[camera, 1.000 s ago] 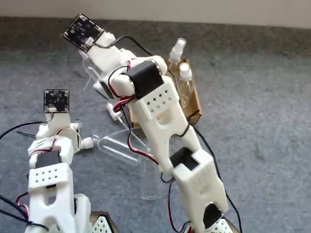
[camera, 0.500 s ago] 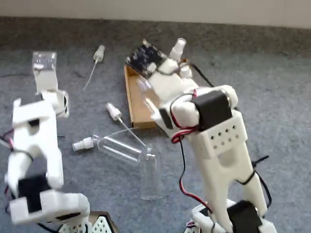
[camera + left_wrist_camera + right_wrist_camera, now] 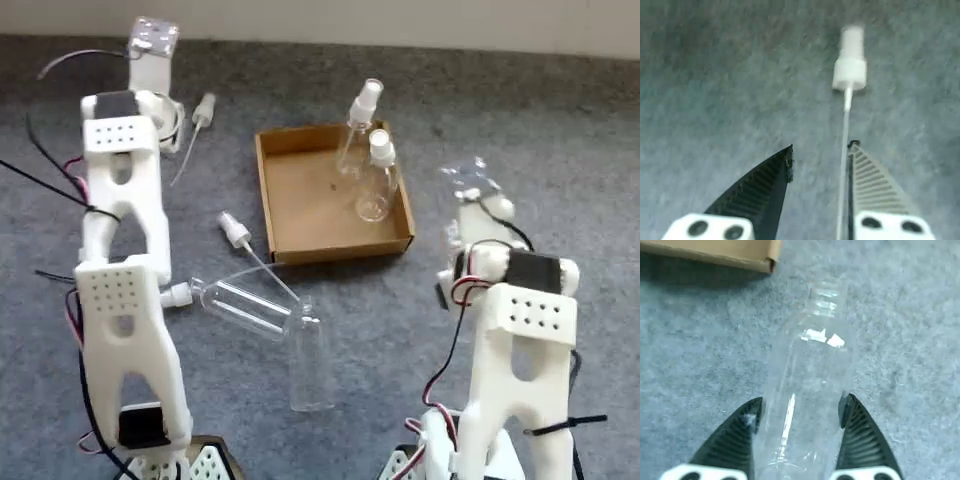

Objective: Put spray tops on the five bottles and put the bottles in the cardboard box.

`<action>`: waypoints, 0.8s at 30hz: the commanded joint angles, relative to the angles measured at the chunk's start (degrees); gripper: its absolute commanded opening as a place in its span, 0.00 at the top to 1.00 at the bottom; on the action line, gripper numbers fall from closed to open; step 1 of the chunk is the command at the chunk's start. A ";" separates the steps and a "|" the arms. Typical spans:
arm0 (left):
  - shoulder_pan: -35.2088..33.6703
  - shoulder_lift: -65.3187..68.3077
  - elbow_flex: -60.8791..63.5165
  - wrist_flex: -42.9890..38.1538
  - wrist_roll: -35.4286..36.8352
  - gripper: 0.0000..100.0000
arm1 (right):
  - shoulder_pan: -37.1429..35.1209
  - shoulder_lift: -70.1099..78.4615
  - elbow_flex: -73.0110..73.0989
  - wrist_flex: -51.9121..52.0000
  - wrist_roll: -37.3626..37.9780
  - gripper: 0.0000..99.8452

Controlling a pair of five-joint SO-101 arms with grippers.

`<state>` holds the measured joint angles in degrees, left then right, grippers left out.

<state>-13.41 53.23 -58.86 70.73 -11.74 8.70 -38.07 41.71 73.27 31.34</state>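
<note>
I am clamping the uncapped bottle point(image 3: 810, 355) in my right gripper point(image 3: 800, 407), near the cardboard box point(image 3: 715, 252), so it can take a top. My left gripper point(image 3: 820, 155) is hanging partly open over a spray top point(image 3: 850, 70) lying on the carpet point(image 3: 715, 75).

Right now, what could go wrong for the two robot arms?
1. The left gripper is open over a loose spray top. The top's thin tube lies right beside one of the fingers, not in the middle, so closing might miss it or push it away.
2. The right gripper seems to hold a smooth clear bottle by its sides. It might slip or tilt when moved.
</note>
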 commanded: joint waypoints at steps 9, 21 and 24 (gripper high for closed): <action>3.74 28.97 -35.74 -6.86 -0.09 0.81 | 1.71 0.13 19.12 -16.40 0.62 1.00; 2.59 31.69 -36.26 0.79 0.00 1.00 | 1.71 0.13 19.21 -16.13 0.70 1.00; 2.51 28.09 -36.26 9.23 0.00 1.00 | 1.71 0.13 19.47 -16.22 0.70 1.00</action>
<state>-9.71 86.29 -93.23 69.93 -11.82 10.02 -37.89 61.49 58.07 31.34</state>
